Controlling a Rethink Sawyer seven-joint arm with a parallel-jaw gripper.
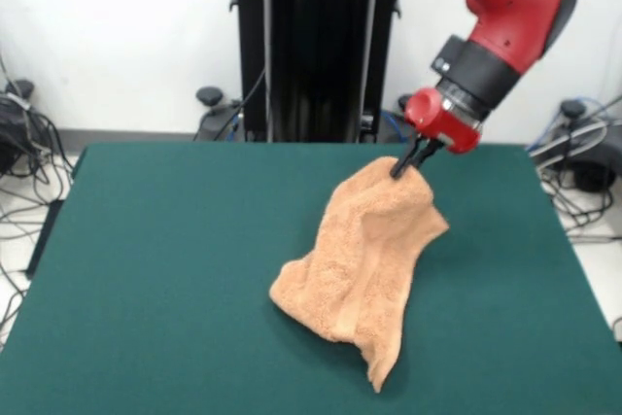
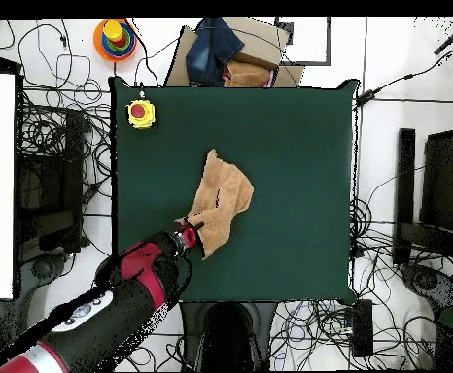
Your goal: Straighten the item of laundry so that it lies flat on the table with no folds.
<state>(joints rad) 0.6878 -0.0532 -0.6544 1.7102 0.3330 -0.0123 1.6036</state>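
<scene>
The item of laundry [image 1: 364, 259] is a light orange-tan terry towel, held up by one end and draped down in folds onto the dark green table [image 1: 175, 269]. Its lower part rests crumpled on the felt near the middle. My gripper [image 1: 404, 166] is shut on the towel's top edge, lifting it above the table at the right of centre. From overhead, the towel [image 2: 221, 199] stretches from the gripper [image 2: 192, 228] toward the table's centre, over the green table [image 2: 289, 155].
A yellow box with a red button [image 2: 141, 114] sits at one table corner in the overhead view. Cables and equipment lie on the floor around the table. A pile of cloth and cardboard [image 2: 232, 53] lies beyond the far edge.
</scene>
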